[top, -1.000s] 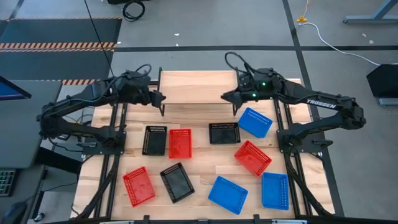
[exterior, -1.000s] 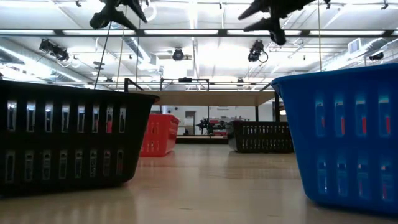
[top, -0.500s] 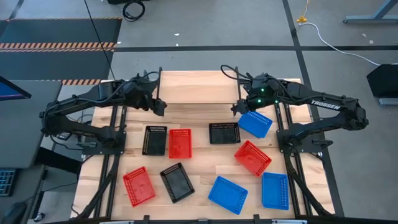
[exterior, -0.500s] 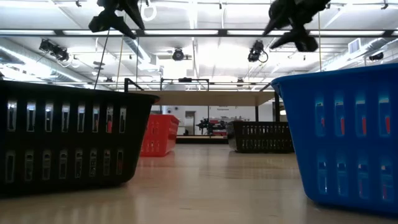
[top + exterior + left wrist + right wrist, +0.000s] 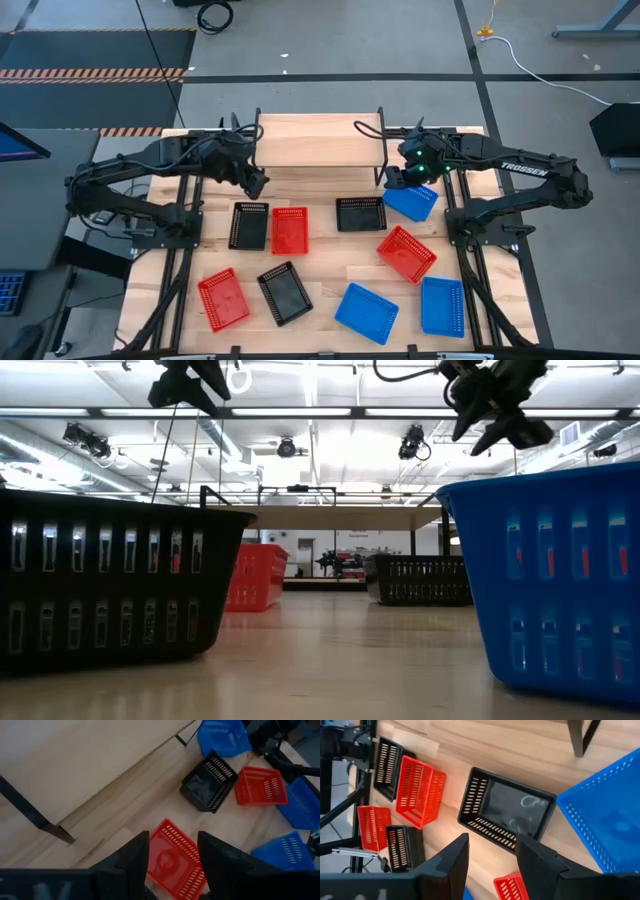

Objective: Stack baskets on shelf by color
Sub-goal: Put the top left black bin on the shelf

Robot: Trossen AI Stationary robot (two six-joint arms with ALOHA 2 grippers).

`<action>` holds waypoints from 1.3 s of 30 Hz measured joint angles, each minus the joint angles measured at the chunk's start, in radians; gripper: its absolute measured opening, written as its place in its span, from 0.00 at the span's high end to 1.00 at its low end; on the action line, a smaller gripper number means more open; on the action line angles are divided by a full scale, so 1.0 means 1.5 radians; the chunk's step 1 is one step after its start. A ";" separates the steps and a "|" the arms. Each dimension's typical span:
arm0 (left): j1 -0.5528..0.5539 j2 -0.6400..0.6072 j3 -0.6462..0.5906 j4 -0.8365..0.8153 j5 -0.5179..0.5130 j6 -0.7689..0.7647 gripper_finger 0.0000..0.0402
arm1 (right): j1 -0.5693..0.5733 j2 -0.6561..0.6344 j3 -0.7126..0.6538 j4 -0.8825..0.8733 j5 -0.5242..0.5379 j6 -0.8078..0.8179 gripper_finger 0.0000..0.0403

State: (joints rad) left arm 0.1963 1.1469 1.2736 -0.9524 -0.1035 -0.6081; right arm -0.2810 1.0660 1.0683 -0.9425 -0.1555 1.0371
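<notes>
**Above the table, both arms pulled back from the shelf**

Over the wooden table (image 5: 320, 270), the right gripper (image 5: 393, 180) had swung from the shelf's right end a second before to hover over the edge of a blue basket (image 5: 411, 198). Its fingers (image 5: 447, 865) stood apart, holding nothing. The left gripper (image 5: 256, 184) had moved from the shelf's left end toward the near side, above bare table just behind a black basket (image 5: 249, 225); its fingers (image 5: 135, 857) were also spread and empty.

The shelf (image 5: 320, 140) stood at the far edge of the table with nothing on its light top. All nine baskets lay on the table in front of it, unmoved. A red basket (image 5: 290, 229) stood just off the black one's right side. Another black basket (image 5: 361, 213) sat just left of the blue basket under the right gripper. A red basket (image 5: 406, 253) lay near the right arm's base. Along the near edge lay a red basket (image 5: 223, 298), a black basket (image 5: 285, 292) and two blue baskets (image 5: 366, 312) (image 5: 442, 306).

From table height, a black basket (image 5: 110, 585) and a blue basket (image 5: 550, 580) filled the foreground and hid much of the table.
</notes>
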 joint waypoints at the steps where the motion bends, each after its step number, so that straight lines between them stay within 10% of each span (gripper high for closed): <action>1: 0.000 0.006 0.000 0.001 0.000 0.004 0.56 | 0.000 0.000 0.000 -0.004 0.000 0.000 0.59; 39: 0.006 0.170 0.000 -0.202 0.045 0.021 0.54 | 0.000 -0.135 0.000 -0.267 0.093 -0.136 0.59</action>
State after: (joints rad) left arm 0.2055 1.4015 1.2736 -1.2559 -0.0353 -0.5768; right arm -0.2806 0.8630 1.0683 -1.3437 -0.0160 0.8326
